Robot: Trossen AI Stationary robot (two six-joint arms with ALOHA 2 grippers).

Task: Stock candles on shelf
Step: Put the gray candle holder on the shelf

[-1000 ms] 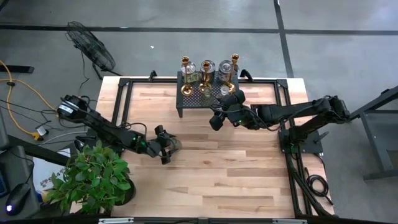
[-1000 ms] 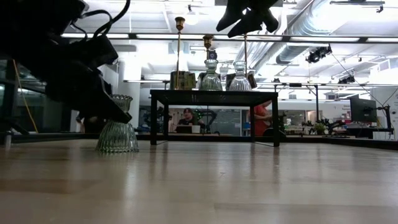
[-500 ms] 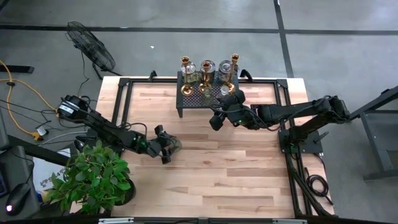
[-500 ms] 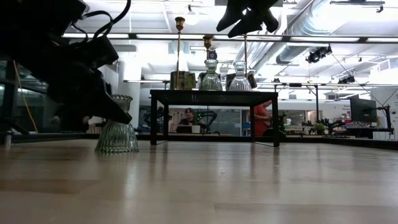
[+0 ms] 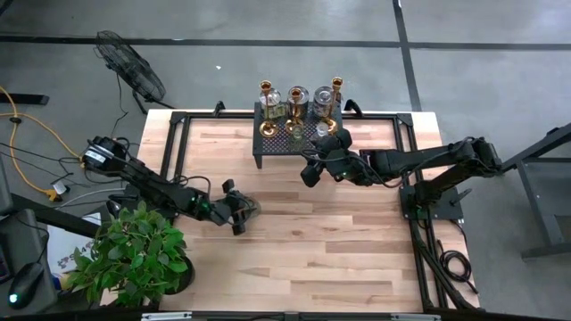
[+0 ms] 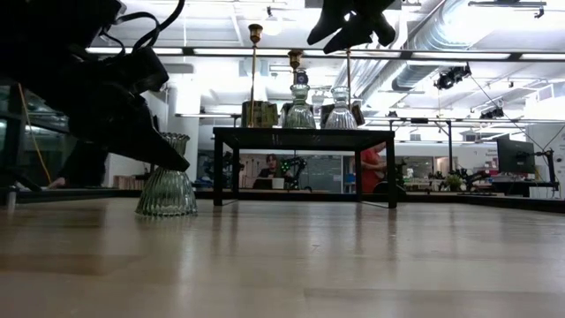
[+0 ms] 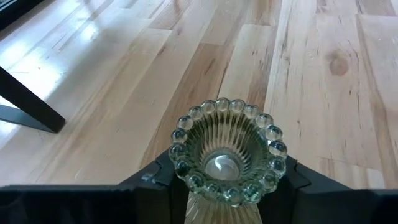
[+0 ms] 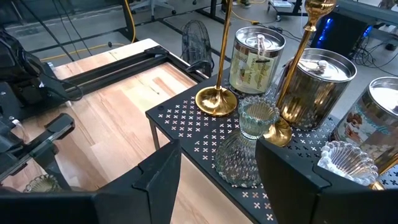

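Observation:
A ribbed clear glass candle holder (image 7: 227, 149) with a beaded rim stands upright on its wide base on the wooden table (image 5: 339, 241), left of centre. My left gripper (image 7: 227, 183) is shut on it, slanting down from the table's left. The black mesh shelf (image 5: 272, 147) stands at the far edge and bears brass candlesticks (image 8: 219, 56), tin candles (image 8: 256, 59) and glass holders (image 8: 252, 143). My right gripper (image 5: 308, 175) hangs open above the table just in front of the shelf, with nothing between its fingers. My left gripper pinches the glass holder just under its beaded rim (image 7: 180, 171), one finger (image 7: 155, 177) on each side. The fingers come slanting down from the table's left. The holder stands upright with its base (image 6: 166, 208) on the table.
A green potted plant (image 5: 134, 254) stands at the near left corner. Black frame rails (image 5: 176, 147) run along the table's left, far and right edges. Bare wood lies between the glass holder and the shelf. People show in the room beyond.
My left gripper's fingers have drawn in on the glass holder, which has stayed upright in its place.

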